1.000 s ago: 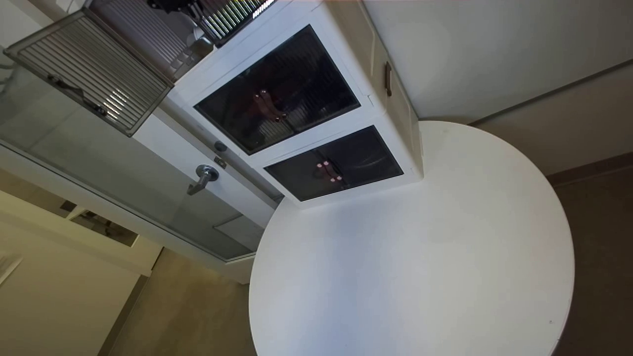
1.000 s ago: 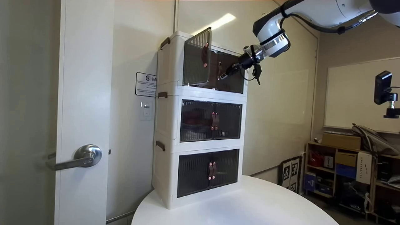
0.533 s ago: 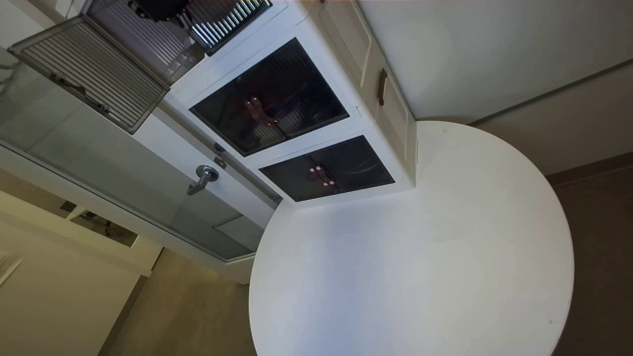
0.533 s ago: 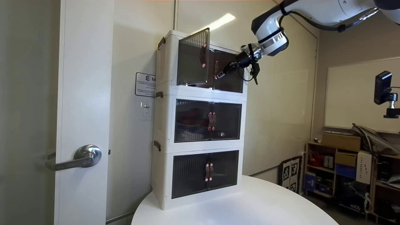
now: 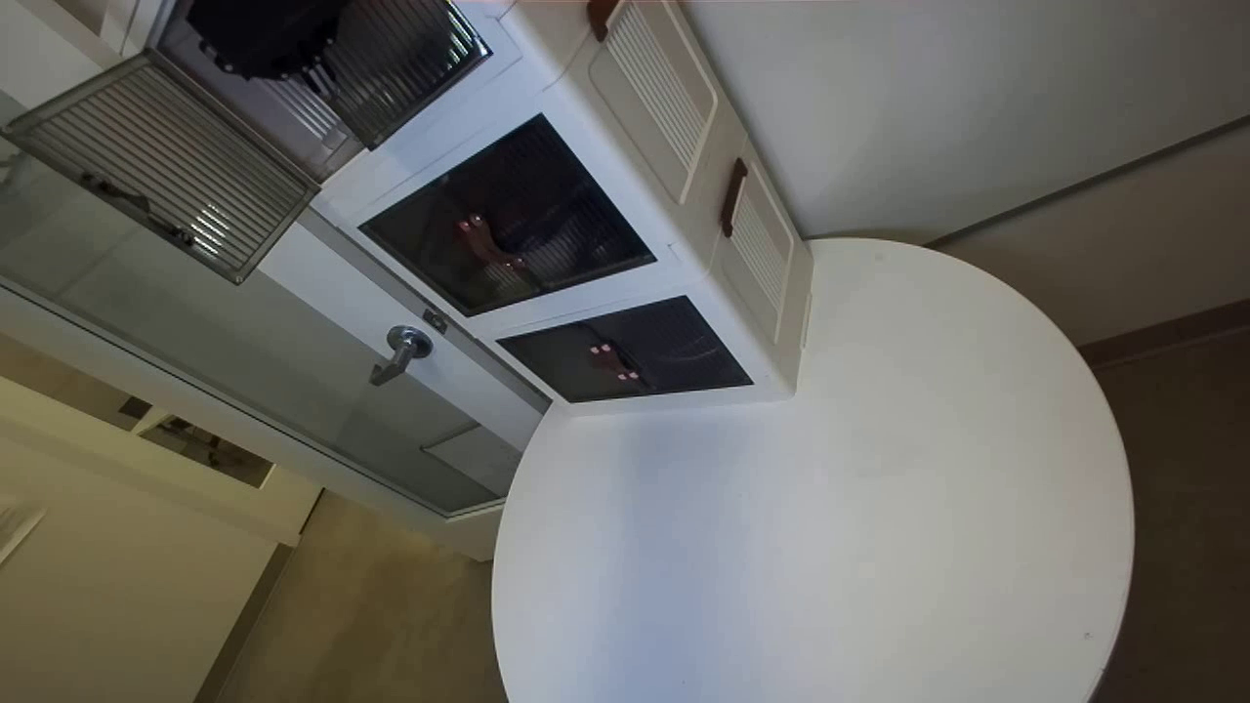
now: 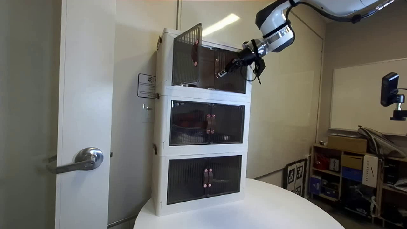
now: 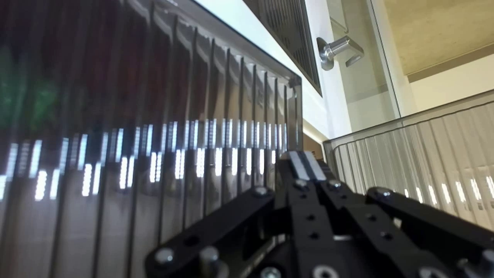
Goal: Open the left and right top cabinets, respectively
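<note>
Gripper (image 7: 307,166), jaws together near right cabinet (image 6: 232,81), white box (image 6: 370,170) shown only in an exterior view, lettered "LEAN ROBOTICS"

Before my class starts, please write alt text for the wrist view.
A shut gripper points toward the gap between the ribbed right top door, at picture left, and the open left top door, at picture right. A metal door handle shows beyond.
</note>
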